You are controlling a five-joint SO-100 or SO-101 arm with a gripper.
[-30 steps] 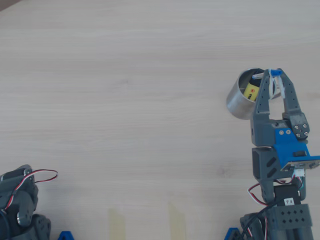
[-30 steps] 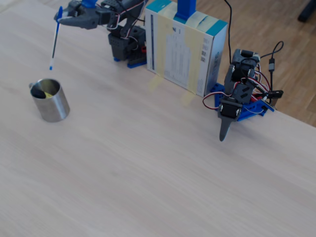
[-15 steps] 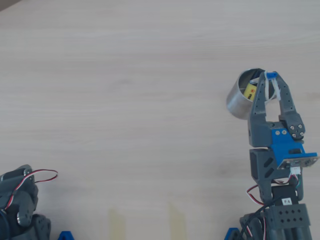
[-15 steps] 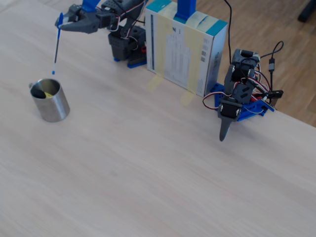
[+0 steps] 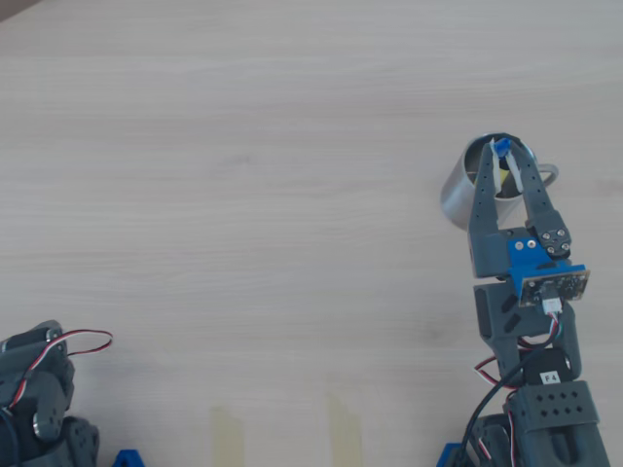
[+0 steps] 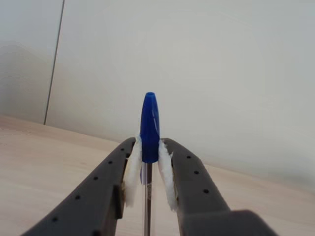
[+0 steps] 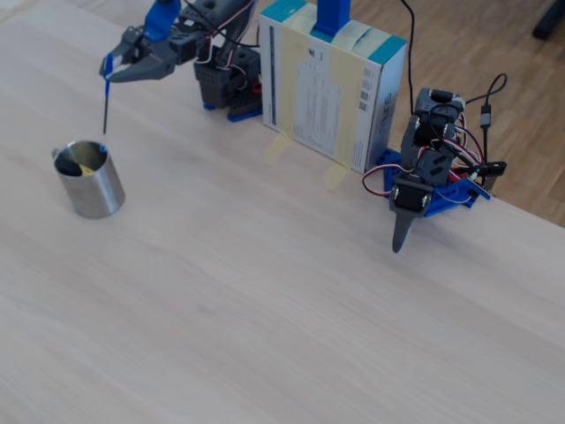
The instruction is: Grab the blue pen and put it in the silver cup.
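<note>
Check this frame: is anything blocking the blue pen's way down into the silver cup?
Nothing visible blocks it. The gripper holds the blue pen by its cap, hanging nearly upright, tip just above the open silver cup. In the overhead view the pen sits over the cup's mouth. A yellow object already lies inside but leaves room.
</note>
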